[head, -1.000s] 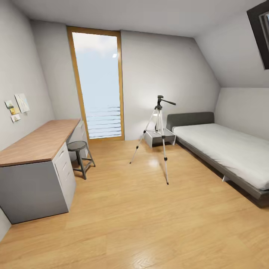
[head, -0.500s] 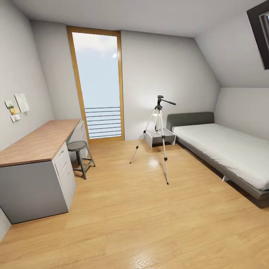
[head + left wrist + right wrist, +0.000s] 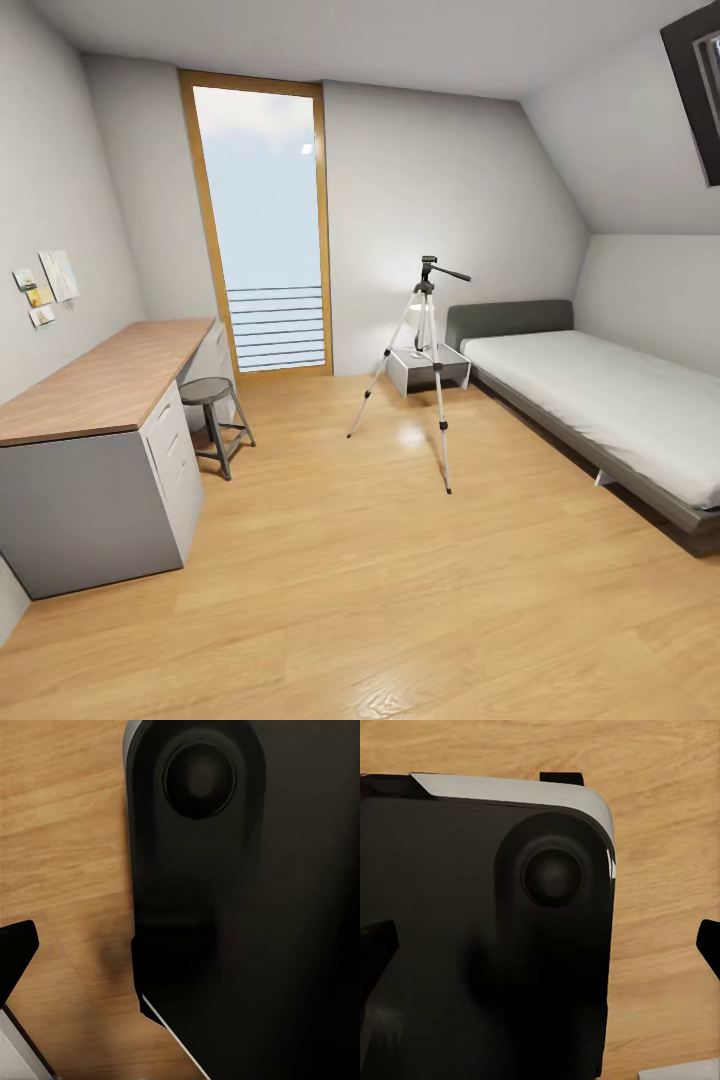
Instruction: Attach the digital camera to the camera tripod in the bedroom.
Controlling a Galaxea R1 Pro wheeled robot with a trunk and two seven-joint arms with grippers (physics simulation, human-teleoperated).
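Note:
The camera tripod (image 3: 430, 345) stands on the light wood floor of the bedroom, mid-room, between the window and the bed. Its three silver-white legs are spread and its black head (image 3: 430, 266) has a pan handle pointing right. The digital camera is out of view. In the right wrist view my right gripper (image 3: 540, 945) is open, its dark fingertips (image 3: 376, 952) far apart over a black part of the robot's body. In the left wrist view my left gripper (image 3: 180, 952) also looks open; one dark fingertip (image 3: 15, 954) sits at the picture's edge, the other lost against the black body.
A grey bed (image 3: 610, 400) with a white mattress runs along the right wall, a small nightstand (image 3: 428, 368) at its head behind the tripod. A wood-topped desk (image 3: 100, 385) and a round stool (image 3: 212, 392) line the left wall. Wood floor (image 3: 400, 580) stretches from me to the tripod.

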